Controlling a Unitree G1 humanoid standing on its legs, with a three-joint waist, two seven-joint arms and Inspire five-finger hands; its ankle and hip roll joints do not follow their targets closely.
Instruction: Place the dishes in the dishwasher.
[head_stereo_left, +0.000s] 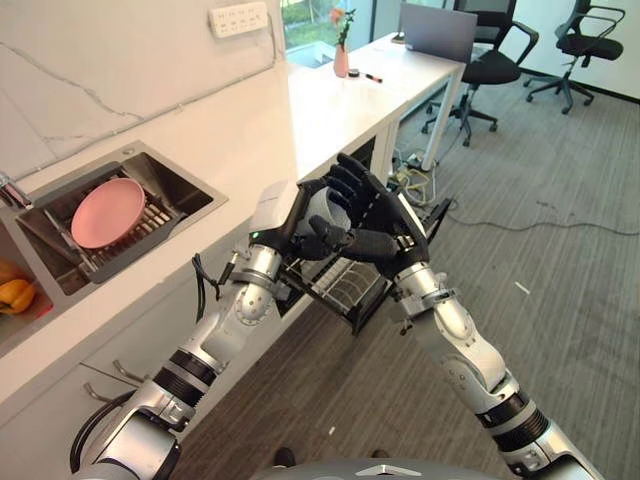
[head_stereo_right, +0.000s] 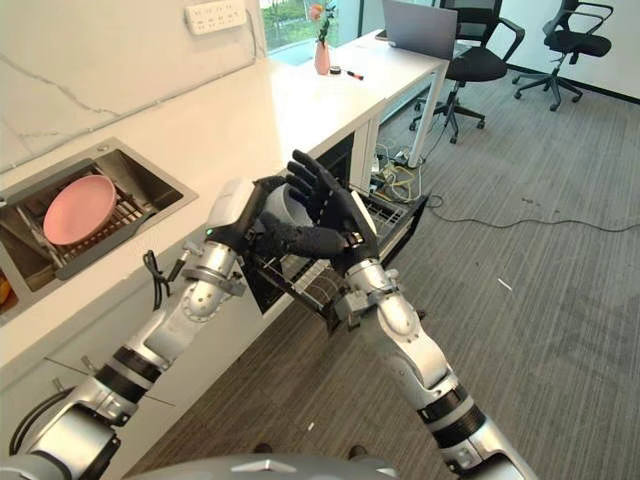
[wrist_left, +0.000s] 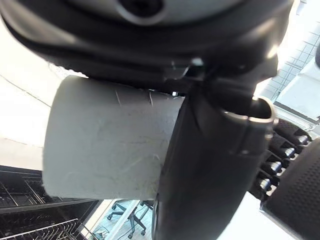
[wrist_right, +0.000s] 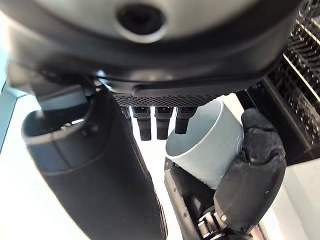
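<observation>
My left hand (head_stereo_left: 298, 226) is shut on a pale cup (head_stereo_left: 322, 208), held in the air in front of the counter edge. The left wrist view shows the cup (wrist_left: 105, 145) with my thumb (wrist_left: 205, 165) across its side. My right hand (head_stereo_left: 385, 215) is open right against the cup, fingers straight and pointing up, thumb reaching under it. From the right wrist the cup's open mouth (wrist_right: 207, 145) faces my palm. Below both hands, the black dishwasher rack (head_stereo_left: 345, 285) is pulled out from under the counter. A pink plate (head_stereo_left: 107, 212) lies on the grid in the sink (head_stereo_left: 200, 205).
The white counter (head_stereo_left: 330, 100) runs to the back, carrying a pink vase (head_stereo_left: 341, 60) and a laptop (head_stereo_left: 437, 30). Office chairs (head_stereo_left: 495, 65) stand on the grey carpet, with cables (head_stereo_left: 520, 222) trailing on the floor. Yellow fruit (head_stereo_left: 15, 295) sits at the far left.
</observation>
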